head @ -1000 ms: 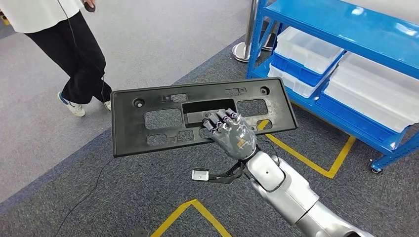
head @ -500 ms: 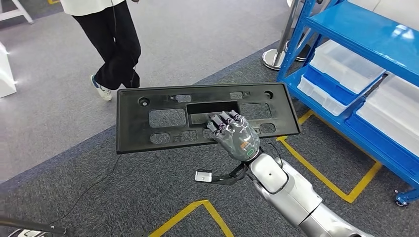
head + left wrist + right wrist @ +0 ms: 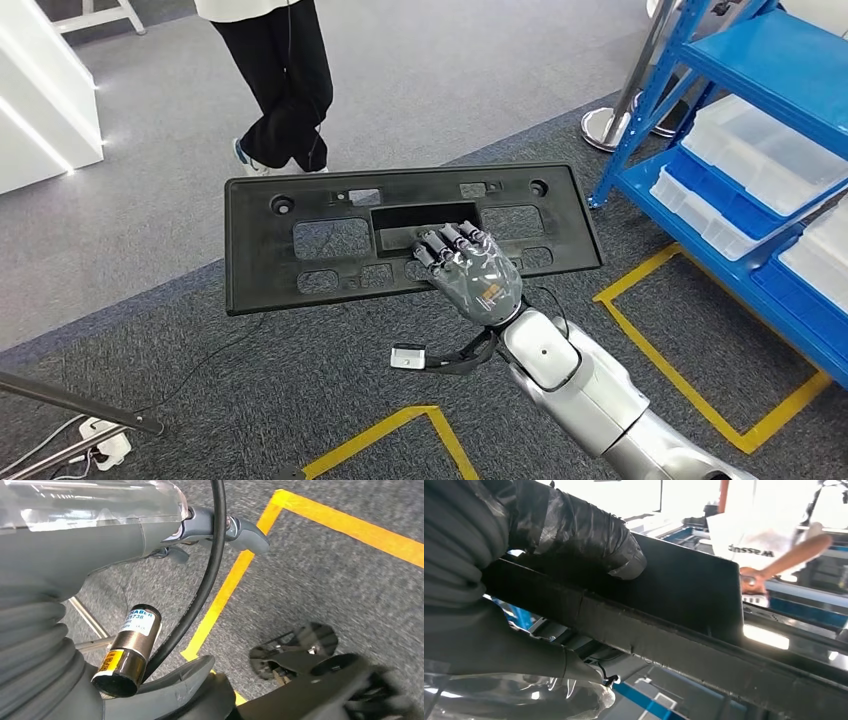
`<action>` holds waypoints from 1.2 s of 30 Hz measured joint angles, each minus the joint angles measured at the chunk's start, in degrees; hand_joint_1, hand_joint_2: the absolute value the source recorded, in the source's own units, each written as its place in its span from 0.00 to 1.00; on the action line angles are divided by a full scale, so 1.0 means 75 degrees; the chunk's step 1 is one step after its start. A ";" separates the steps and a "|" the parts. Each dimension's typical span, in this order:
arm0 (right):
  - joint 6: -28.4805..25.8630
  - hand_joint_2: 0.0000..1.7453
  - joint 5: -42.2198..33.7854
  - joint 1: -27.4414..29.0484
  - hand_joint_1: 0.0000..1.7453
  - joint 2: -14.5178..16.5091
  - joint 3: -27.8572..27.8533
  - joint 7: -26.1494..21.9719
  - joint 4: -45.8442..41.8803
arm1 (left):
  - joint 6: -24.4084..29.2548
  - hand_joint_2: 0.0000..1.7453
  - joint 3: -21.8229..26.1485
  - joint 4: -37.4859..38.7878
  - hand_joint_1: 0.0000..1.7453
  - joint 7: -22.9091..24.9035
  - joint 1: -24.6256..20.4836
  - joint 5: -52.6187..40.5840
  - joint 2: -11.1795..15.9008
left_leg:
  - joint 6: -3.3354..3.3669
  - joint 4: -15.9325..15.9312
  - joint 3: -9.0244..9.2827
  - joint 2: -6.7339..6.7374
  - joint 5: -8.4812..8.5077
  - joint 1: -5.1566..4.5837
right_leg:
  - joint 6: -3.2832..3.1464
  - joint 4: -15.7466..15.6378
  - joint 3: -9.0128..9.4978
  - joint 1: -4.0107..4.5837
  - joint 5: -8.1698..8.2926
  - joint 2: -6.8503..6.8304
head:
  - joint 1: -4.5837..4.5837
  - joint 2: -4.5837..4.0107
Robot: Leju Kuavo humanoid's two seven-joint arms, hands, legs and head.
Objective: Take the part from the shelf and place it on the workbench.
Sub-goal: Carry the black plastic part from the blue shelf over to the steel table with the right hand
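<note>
The right hand (image 3: 470, 272) grips the black plastic panel (image 3: 400, 235) near its middle, carried flat over the carpet. Keep it level in transit. The left hand (image 3: 165, 540) seems empty, though its fingers are unclear.

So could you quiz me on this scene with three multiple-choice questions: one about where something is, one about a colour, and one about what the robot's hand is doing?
1. Where is the blue shelf rack?
A. To the robot's right
B. To its left
C. Lying flat on the floor

2. What colour is the flat part?
A. White
B. Black
C. Yellow

3. What is the right hand doing?
A. Hanging free
B. Resting on the floor
C. Holding the part

Answers:
1 A: the blue shelf rack stands at the right of the head view.
2 B: the part is black plastic with cut-outs.
3 C: the right hand grips the part's near edge above the carpet.
</note>
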 joint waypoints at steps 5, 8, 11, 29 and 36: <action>0.0000 1.00 0.0000 -0.0014 1.00 0.0015 0.0000 -0.0009 -0.0022 | 0.0002 1.00 0.0000 0.0000 0.00 0.0002 0.0003 0.0012 0.0028 | 0.0231 -0.1236 0.0615 0.0137 0.0358 -0.0127 | 0.0167 -0.0031 0.0104 0.0067 -0.0079 -0.0319 | 0.0007 0.0000; -0.0001 1.00 0.0000 -0.0022 1.00 0.0026 0.0000 -0.0012 -0.0038 | 0.0002 1.00 0.0000 0.0000 0.00 0.0006 0.0033 0.0012 0.0031 | 0.0368 -0.1348 0.0666 -0.0061 0.0428 -0.0065 | 0.0282 0.0271 -0.0008 0.0038 -0.0327 -0.0015 | 0.0012 0.0000; -0.0001 1.00 0.0000 0.0010 1.00 0.0018 0.0000 -0.0012 -0.0043 | 0.0007 1.00 0.0002 0.0000 0.00 0.0007 0.0012 0.0012 0.0036 | 0.0446 -0.1363 0.0671 -0.0266 0.0446 -0.0061 | 0.0316 0.1728 -0.0726 0.0011 -0.1002 0.0422 | 0.0017 0.0000; -0.0003 1.00 0.0000 0.0020 1.00 0.0036 0.0000 -0.0019 -0.0060 | 0.0002 1.00 0.0003 0.0000 0.00 0.0018 0.0037 0.0015 0.0058 | -0.0005 0.0886 -0.0520 -0.0138 -0.0420 -0.0005 | -0.0022 0.0002 -0.0031 0.0018 0.0029 0.0142 | -0.0044 0.0000; -0.0003 1.00 0.0000 0.0004 1.00 0.0044 0.0000 -0.0006 -0.0063 | -0.0002 1.00 0.0003 0.0000 0.00 0.0036 0.0083 0.0015 0.0058 | 0.0258 -0.1237 0.0602 0.0150 0.0369 -0.0151 | 0.0170 -0.0030 0.0114 0.0072 -0.0082 -0.0314 | -0.0041 0.0000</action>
